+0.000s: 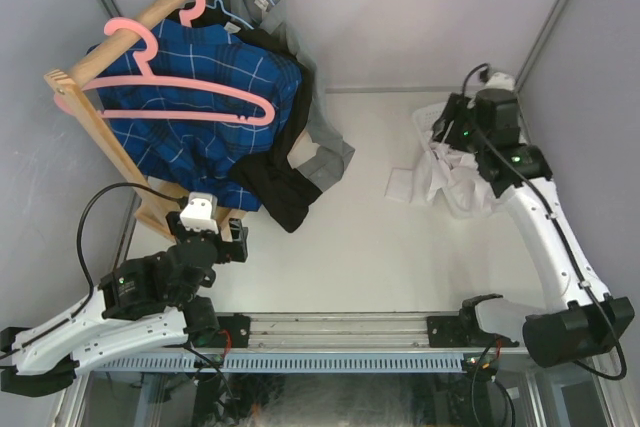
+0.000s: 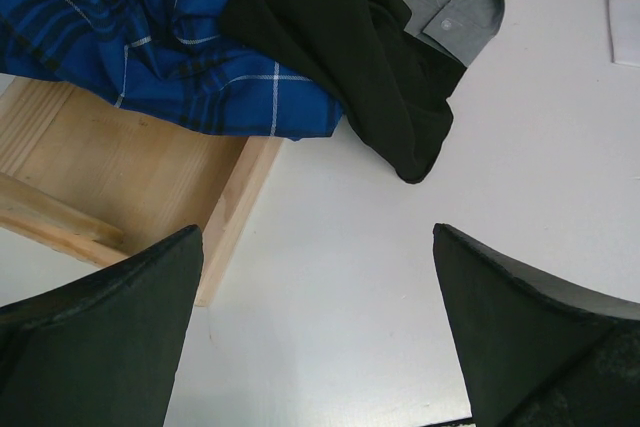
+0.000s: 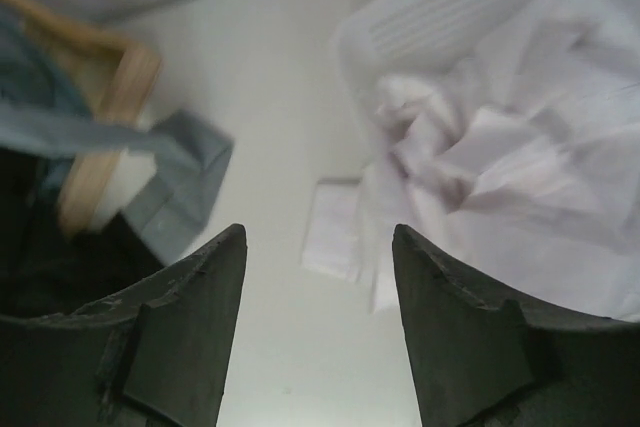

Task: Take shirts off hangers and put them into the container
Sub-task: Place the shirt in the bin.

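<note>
Top external view: the white shirt (image 1: pixel 440 162) lies crumpled in the container (image 3: pixel 440 27) at the far right, with one sleeve spilling onto the counter (image 1: pixel 380 247). Above it the right fingers (image 3: pixel 180 337) stand apart, empty. The blue plaid shirt (image 1: pixel 200 117), black shirt (image 1: pixel 275 182) and grey shirt (image 1: pixel 328 152) drape from the wooden rack (image 1: pixel 95 132) beside pink hangers (image 1: pixel 190 87). Near the rack's foot the left fingers (image 2: pixel 100 347) are spread wide, holding nothing.
</note>
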You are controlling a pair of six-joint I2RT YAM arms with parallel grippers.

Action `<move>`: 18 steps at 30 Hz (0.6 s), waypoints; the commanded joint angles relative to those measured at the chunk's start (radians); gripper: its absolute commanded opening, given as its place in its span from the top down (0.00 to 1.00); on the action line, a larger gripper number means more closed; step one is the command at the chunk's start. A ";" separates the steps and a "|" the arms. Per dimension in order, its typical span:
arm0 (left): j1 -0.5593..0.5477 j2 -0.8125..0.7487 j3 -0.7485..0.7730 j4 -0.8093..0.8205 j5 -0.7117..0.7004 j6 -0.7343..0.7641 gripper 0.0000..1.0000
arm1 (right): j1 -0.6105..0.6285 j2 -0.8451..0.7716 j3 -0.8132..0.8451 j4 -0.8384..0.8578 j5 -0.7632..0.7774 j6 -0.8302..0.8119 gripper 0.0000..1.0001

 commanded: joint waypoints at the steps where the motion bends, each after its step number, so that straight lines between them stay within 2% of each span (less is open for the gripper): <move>1: 0.005 -0.007 0.035 0.010 -0.033 -0.020 0.00 | 0.162 0.013 -0.155 0.034 0.032 0.034 0.40; 4: 0.005 -0.027 0.031 0.005 -0.044 -0.028 0.00 | 0.275 0.013 -0.255 0.103 0.073 0.111 0.40; 11: 0.005 -0.092 0.023 0.009 -0.071 -0.041 0.00 | 0.443 0.128 -0.299 -0.015 0.315 0.295 0.39; 18: 0.005 -0.088 0.015 0.009 -0.075 -0.041 0.00 | 0.464 0.192 -0.313 0.094 0.224 0.273 0.40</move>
